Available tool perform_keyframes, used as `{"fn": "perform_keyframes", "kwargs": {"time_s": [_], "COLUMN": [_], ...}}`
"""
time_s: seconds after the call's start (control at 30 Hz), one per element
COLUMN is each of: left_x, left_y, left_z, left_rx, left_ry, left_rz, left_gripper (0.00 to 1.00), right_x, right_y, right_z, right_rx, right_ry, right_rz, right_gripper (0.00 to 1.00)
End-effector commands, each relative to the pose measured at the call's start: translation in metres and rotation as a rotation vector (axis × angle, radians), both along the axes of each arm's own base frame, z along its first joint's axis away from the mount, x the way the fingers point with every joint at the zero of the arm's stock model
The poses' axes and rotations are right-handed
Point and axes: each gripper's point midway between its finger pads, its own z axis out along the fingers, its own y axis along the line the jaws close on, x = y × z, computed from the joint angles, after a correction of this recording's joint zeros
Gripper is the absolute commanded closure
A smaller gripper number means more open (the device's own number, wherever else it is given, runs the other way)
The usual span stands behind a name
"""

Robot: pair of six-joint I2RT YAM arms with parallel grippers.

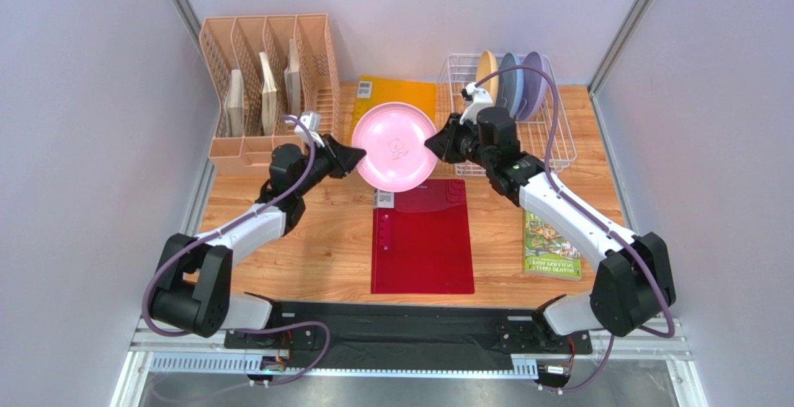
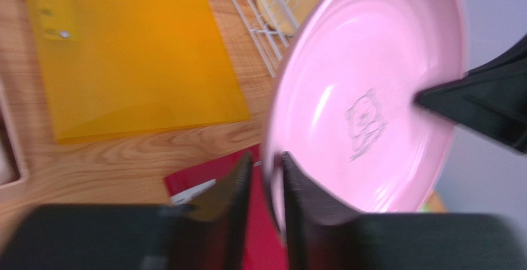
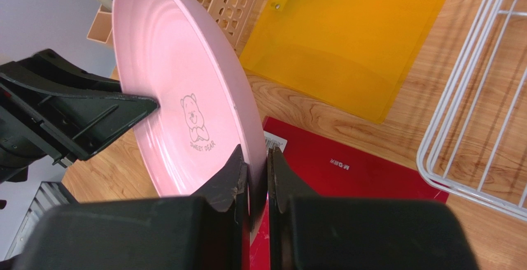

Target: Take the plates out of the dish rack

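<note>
Left gripper (image 2: 267, 162) — outstretched, astride pink plate (image 2: 371, 97)

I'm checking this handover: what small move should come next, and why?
Probably close the left gripper fully on the pink plate: it straddles the rim but may not be tight, while the right gripper is clamped on the opposite edge, carrying the plate in the air.

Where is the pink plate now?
Top view: the pink plate is held up at centre above the red folder, left of the dish rack, the right gripper pinching one rim and the left gripper straddling the opposite one.
</note>
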Motion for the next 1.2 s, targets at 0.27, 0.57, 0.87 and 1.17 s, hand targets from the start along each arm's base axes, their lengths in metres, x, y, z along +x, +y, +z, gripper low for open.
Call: {"fn": "perform_keyframes", "kwargs": {"time_s": [0.27, 0.57, 0.87, 1.17], "left_x": [-0.005, -0.042, -0.095, -0.123], "left_y": [0.013, 0.099, 0.161, 0.171], "left_z": [0.011, -0.045, -0.102, -0.136], "left_rx": [0.025, 0.264, 0.303, 0.288], "left_ry": [-0.034, 0.248, 0.477, 0.599], "left_rz": [0.061, 0.446, 0.78, 0.848], "left_gripper": [1.0, 1.0, 1.0, 1.0], "right_x": [0.014, 0.056, 0.104, 0.133], "right_y": [0.029, -0.074, -0.145, -0.177], "right_z": [0.018, 0.011, 0.008, 0.001], "right_rx": [0.083, -0.268, -0.355, -0.384], "right_ry": [0.0, -0.057, -0.011, 0.019], "right_rz": [0.095, -0.314, -0.52, -0.604], "right_gripper": [0.53, 0.19, 0.19, 0.19]}}
